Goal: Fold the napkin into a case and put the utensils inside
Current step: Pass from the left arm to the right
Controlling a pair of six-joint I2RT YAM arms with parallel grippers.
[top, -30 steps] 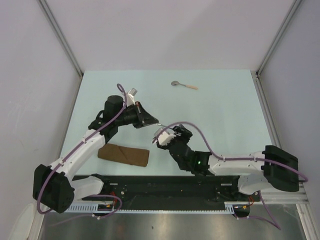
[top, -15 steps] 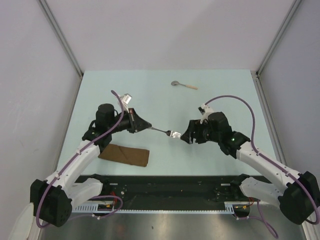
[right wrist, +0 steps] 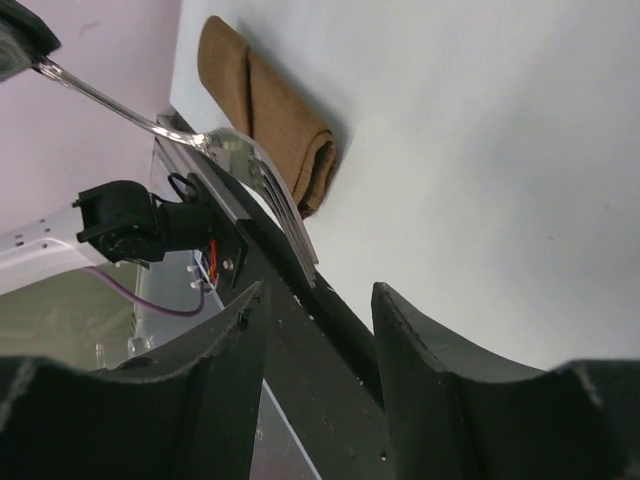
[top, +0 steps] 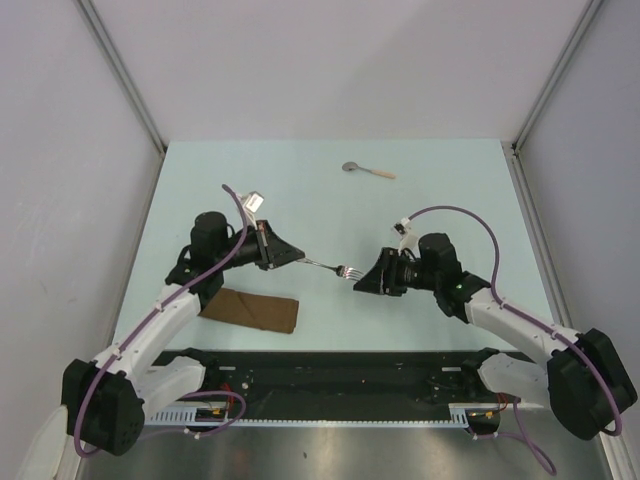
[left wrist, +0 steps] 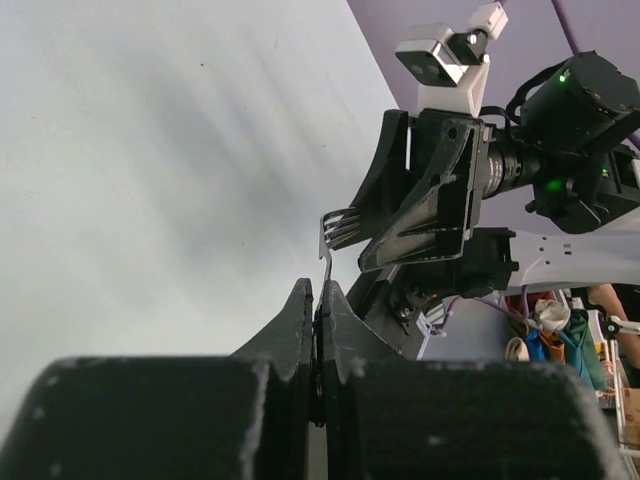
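Observation:
My left gripper (top: 296, 258) (left wrist: 320, 288) is shut on the thin handle of a silvery fork (top: 335, 267) (left wrist: 331, 232), holding it in the air with the tines pointing right. My right gripper (top: 363, 279) (right wrist: 320, 292) faces it, open. The fork (right wrist: 272, 188) tines reach just in front of the gap between its jaws and touch neither finger. The brown napkin (top: 248, 309) (right wrist: 270, 115), folded into a narrow flat case, lies on the table below my left arm. A spoon (top: 366, 170) rests at the far middle of the table.
The pale table (top: 450, 210) is bounded by grey walls on the left, right and back, with metal posts at the far corners. A black rail (top: 330, 372) with both arm bases runs along the near edge, just in front of the folded cloth.
My right arm turned its wrist and now faces the fork's tines, its jaws narrower than before. My left gripper shifted slightly, the fork still in it.

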